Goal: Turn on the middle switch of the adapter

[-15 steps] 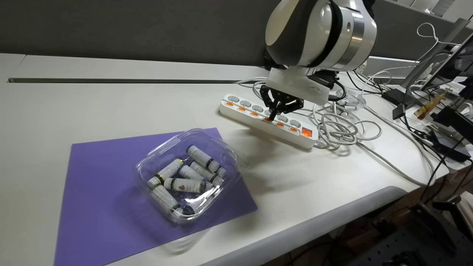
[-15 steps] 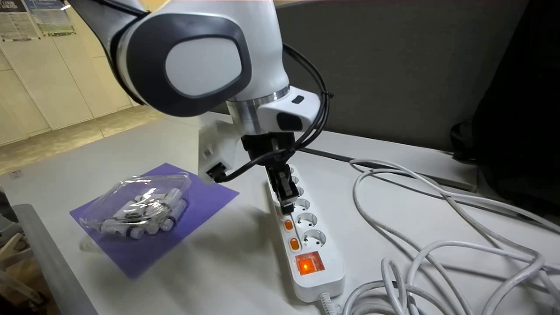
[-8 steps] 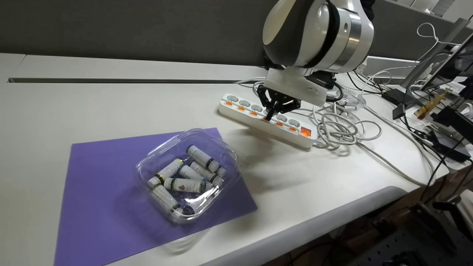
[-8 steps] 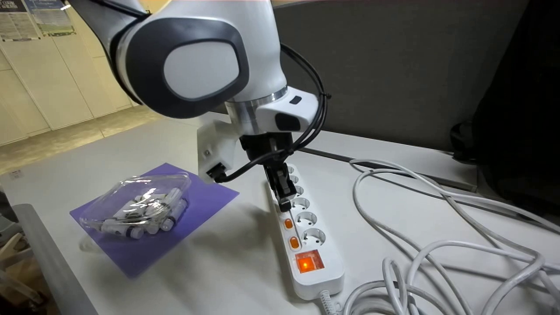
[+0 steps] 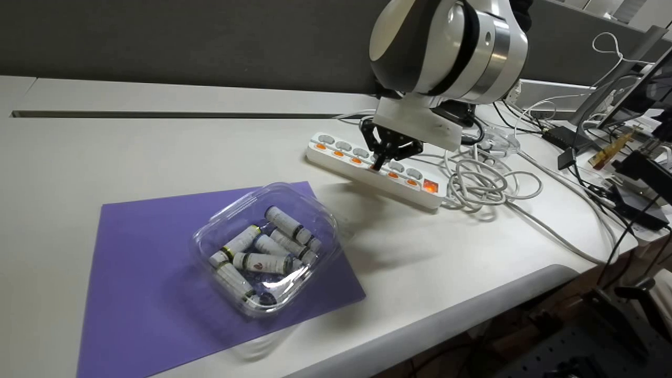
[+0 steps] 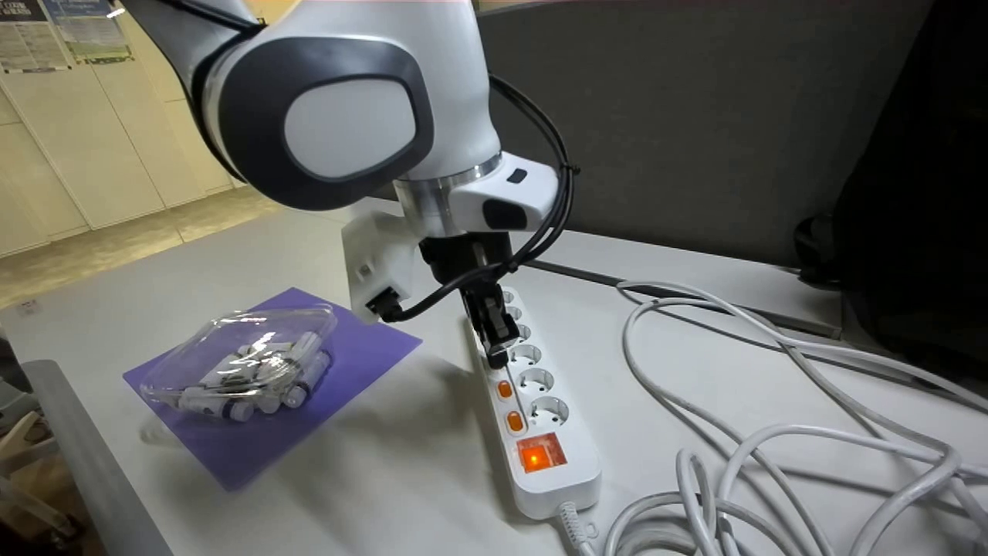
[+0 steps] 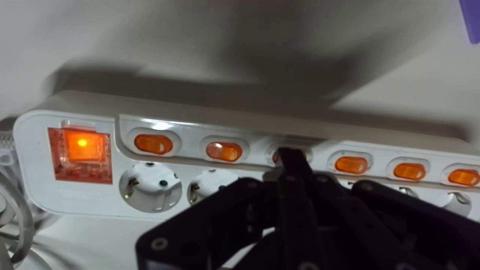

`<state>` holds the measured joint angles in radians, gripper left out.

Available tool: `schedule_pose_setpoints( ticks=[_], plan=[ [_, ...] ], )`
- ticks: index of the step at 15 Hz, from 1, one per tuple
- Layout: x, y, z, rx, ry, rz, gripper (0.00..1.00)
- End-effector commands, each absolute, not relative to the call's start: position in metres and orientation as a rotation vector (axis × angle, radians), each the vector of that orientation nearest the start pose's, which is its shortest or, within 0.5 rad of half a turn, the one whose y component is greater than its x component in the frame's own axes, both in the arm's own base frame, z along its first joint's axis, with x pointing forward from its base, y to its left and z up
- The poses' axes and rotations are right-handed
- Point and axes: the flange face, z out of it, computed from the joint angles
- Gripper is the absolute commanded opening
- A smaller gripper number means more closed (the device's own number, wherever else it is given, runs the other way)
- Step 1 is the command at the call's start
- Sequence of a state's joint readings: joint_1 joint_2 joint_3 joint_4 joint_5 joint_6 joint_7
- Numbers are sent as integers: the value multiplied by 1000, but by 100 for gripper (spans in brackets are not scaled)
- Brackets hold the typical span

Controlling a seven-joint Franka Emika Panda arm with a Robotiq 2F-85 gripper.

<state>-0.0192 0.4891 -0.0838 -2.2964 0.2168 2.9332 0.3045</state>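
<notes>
The gripper (image 7: pixel 291 154) is narrow: its fingers meet in one black tip, which points down onto the middle switch (image 7: pixel 275 156). The tip covers most of that switch, leaving slivers of orange at either side, so which way the rocker leans is hidden. Two like small switches (image 7: pixel 224 151) sit between it and a large square switch (image 7: pixel 84 146) that glows at one end of the adapter (image 6: pixel 552 486); three more lie toward the far end.

The adapter lies flat on the white table (image 5: pixel 157 152), nearer the edge along the grey panel (image 5: pixel 184 42) than the rounded grey edge (image 5: pixel 446 323), and askew to both. White cords (image 5: pixel 470 195) loop just beside its lit end; a strand runs on toward the corner where the rounded edge stops.

Nearer the rounded edge, a purple sheet (image 5: pixel 136 236) bears a clear tray (image 5: pixel 236 207), well apart from the adapter. Several small white-labelled cylinders (image 5: pixel 262 262) lie in it on their sides, overlapping at different angles, some with dark, yellow or blue bands.
</notes>
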Motion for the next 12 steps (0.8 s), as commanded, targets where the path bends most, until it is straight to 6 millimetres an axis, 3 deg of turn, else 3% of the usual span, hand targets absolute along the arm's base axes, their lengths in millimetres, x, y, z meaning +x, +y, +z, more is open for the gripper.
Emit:
schedule_pose_setpoints(
  ticks=[1,5,12],
  plan=[
    [530,-76,141,-2970,938,-187,0],
    [533,-69,125,-3086,825,-145,0],
    [539,-40,106,-3285,533,-63,0]
  ],
)
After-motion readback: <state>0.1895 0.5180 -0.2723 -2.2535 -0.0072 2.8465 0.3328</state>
